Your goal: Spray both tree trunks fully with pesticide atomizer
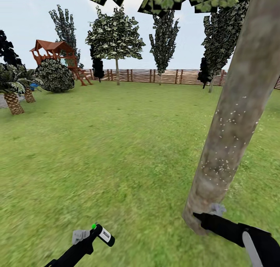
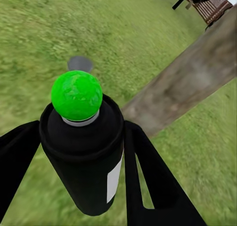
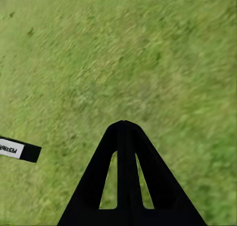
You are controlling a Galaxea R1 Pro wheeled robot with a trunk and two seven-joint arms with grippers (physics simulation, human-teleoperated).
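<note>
The pesticide atomizer [image 1: 102,233], a black bottle with a bright green cap and a white label, sits between the fingers of my left gripper [image 1: 93,236], low over the grass. In the left wrist view the atomizer [image 2: 81,142] is held by the left gripper [image 2: 81,159] and its cap faces away from a tree trunk [image 2: 187,82]. That thick grey-brown trunk [image 1: 237,103] rises at the right, with white pesticide specks [image 1: 225,142] on its bark. My right gripper [image 1: 197,216] is shut and empty at the trunk's base; its fingers [image 3: 123,132] meet over grass. A second broad-crowned tree [image 1: 116,37] stands far off.
The garden lawn [image 1: 116,142] runs back to a brown slatted fence [image 1: 171,76]. Palms [image 1: 13,92], a round bush [image 1: 56,76] and a wooden play tower [image 1: 54,53] stand far left. Dark conifers [image 1: 164,37] line the fence. A small grey disc [image 2: 79,64] lies on the grass.
</note>
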